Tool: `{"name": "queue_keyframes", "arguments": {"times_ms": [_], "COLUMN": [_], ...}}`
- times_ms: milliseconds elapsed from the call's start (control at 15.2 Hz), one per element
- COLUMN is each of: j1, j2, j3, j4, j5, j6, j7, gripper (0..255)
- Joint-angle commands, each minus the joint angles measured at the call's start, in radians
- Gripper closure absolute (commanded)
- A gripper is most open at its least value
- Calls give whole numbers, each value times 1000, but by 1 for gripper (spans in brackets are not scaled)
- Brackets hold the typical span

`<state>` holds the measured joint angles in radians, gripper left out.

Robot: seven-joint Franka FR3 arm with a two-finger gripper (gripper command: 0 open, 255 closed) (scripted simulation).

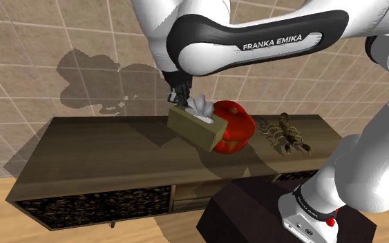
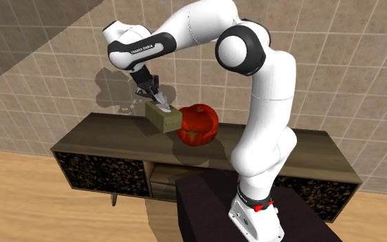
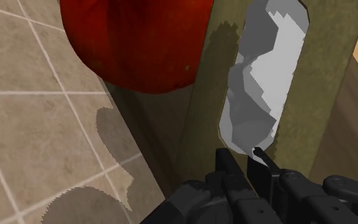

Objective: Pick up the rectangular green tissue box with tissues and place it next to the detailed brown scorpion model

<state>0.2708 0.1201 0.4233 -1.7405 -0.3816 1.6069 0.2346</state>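
Your claw [image 1: 181,96] is clenched on the tissue box [image 1: 196,130], gripping one end of it right beside the slot, with the fingers [image 3: 227,167] pinched close together. The box hangs tilted above the desk [image 1: 96,148], not resting on it. In the shoulder view its long axis runs from the claw down and to the right, and the low end sits just beside the round red thing [image 1: 235,128].

The scorpion [image 1: 286,134] lies on the desk beyond that red thing, further toward the shoulder view's right. You would have to carry the box over or around it.

A white tuft of tissues [image 1: 201,107] stands out of the slot, and more grey-white tissue shows inside.
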Motion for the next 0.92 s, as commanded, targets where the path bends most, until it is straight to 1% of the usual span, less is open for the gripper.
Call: {"name": "queue_keyframes", "arguments": {"times_ms": [0, 858], "j1": [0, 12], "j2": [-1, 8], "j3": [0, 5], "j4": [24, 207], "j5": [0, -5], "j6": [-24, -192], "j7": [-10, -58], "gripper": [255, 255]}}
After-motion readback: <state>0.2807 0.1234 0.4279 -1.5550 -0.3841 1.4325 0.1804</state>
